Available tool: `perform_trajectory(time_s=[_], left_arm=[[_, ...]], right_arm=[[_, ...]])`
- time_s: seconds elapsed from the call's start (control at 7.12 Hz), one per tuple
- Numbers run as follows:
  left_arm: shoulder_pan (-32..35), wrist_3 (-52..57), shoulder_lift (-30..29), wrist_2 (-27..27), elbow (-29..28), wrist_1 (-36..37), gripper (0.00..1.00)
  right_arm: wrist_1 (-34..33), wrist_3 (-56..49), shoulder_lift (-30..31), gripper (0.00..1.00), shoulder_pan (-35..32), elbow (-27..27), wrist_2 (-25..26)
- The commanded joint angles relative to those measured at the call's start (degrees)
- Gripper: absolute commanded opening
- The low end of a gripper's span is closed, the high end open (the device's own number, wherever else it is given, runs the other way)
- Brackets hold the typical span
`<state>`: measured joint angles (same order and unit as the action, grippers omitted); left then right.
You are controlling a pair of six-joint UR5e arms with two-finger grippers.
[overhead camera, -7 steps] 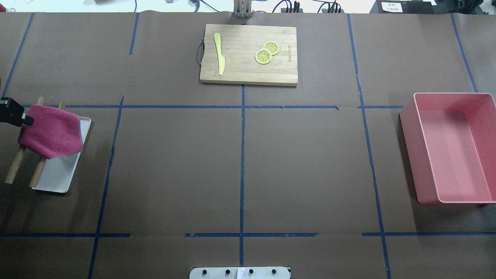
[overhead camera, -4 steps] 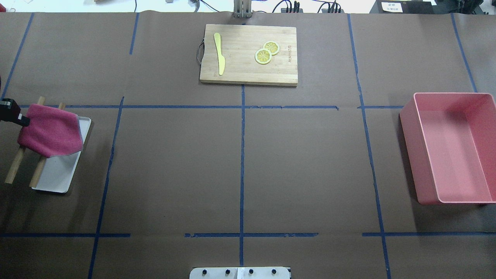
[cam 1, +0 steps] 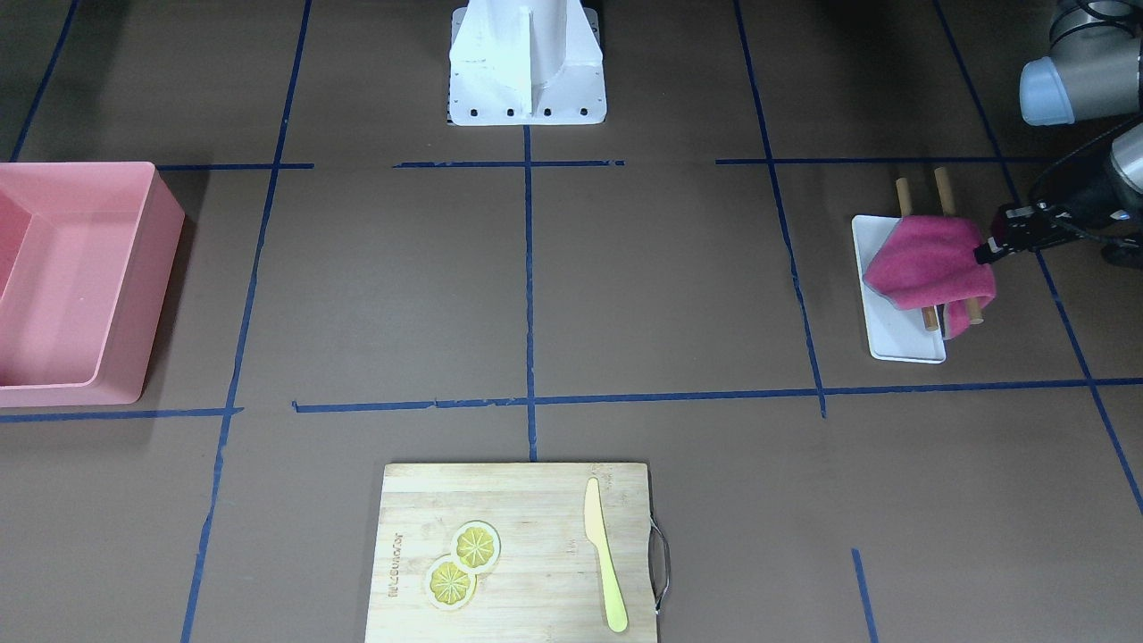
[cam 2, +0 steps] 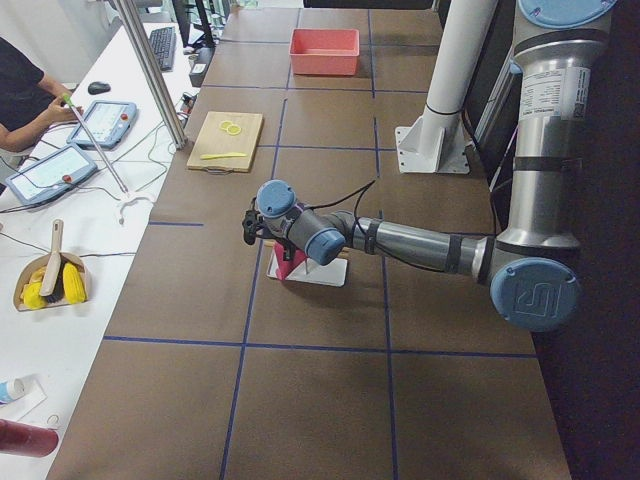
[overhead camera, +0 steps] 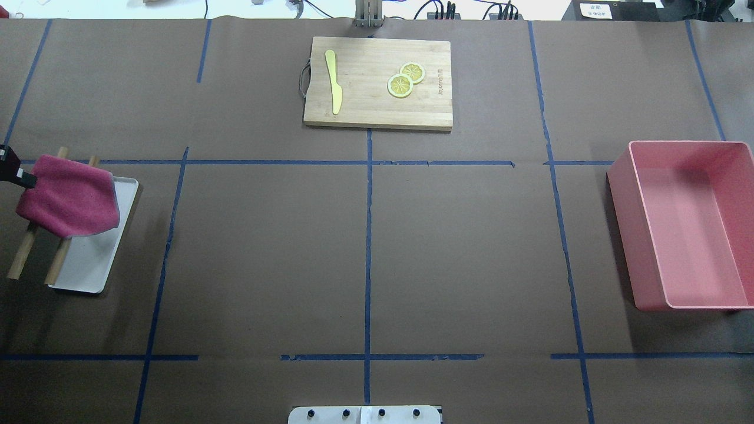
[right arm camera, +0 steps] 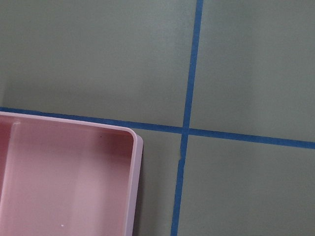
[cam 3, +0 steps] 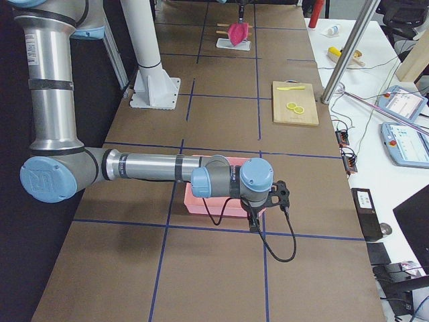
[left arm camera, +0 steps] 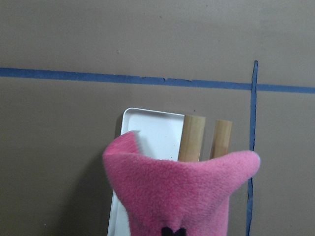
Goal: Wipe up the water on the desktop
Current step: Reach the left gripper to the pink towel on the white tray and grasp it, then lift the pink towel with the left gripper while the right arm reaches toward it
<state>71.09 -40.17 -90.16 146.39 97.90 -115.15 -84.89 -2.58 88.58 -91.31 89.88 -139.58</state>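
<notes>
The desktop [overhead camera: 265, 247] is brown with a blue tape grid, and no water shows on it. My left gripper [overhead camera: 16, 172] is at the far left edge, shut on a corner of a pink cloth [overhead camera: 68, 197]. The cloth hangs over two wooden rods [overhead camera: 23, 254] and a white tray [overhead camera: 88, 265]. In the left wrist view the cloth [left arm camera: 182, 191] fills the lower middle. My right gripper [cam 3: 263, 209] hovers at the far corner of a pink bin [overhead camera: 686, 229]. I cannot tell whether it is open or shut.
A bamboo cutting board [overhead camera: 378, 82] with a yellow knife [overhead camera: 334, 79] and two lemon slices [overhead camera: 405, 79] lies at the far middle. The pink bin stands at the right edge. The robot base [cam 1: 527, 62] is at the near middle.
My left gripper has moved left, pulling the pink cloth with it across the rods and uncovering more of the white tray. Nothing else has moved.
</notes>
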Motion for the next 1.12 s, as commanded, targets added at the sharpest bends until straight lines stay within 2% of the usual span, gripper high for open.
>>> perform_trajectory(time_s=[0.0, 0.14, 0.28, 0.42, 0.56, 0.7, 0.84, 0.98], left_arm=[[5.7, 0.0, -1.9, 6.3, 1.3, 3.9, 0.00], [7.1, 0.0, -3.5, 6.6, 4.7, 9.7, 0.00], [7.6, -0.1, -7.2, 6.5, 9.1, 19.3, 0.00], [8.4, -0.2, -12.5, 6.0, 11.6, 28.5, 0.00], [7.9, -0.4, -17.3, 4.2, 12.0, 33.1, 0.00], [7.5, -0.4, -20.2, 1.0, 10.9, 35.1, 0.00], [5.0, -3.1, -21.1, 0.9, 10.3, 34.7, 0.00], [0.9, -12.0, -24.0, 0.6, 10.3, 34.0, 0.00]], right_arm=[[0.2, 2.0, -0.7, 1.00, 0.1, -0.2, -0.5], [0.3, 2.7, -0.7, 1.00, 0.3, 0.3, -0.6], [1.6, 2.9, -1.0, 1.00, 2.5, 0.5, -0.6], [5.7, 4.0, -1.8, 0.99, 5.2, 0.6, -0.4], [7.4, 11.6, -5.0, 0.99, 8.9, 1.7, -0.4], [7.5, 20.2, -7.9, 0.99, 14.4, 5.9, 0.4], [7.6, 23.8, -10.5, 0.99, 17.3, 9.3, 2.1], [7.7, 27.9, -12.2, 0.99, 21.4, 14.1, 4.9]])
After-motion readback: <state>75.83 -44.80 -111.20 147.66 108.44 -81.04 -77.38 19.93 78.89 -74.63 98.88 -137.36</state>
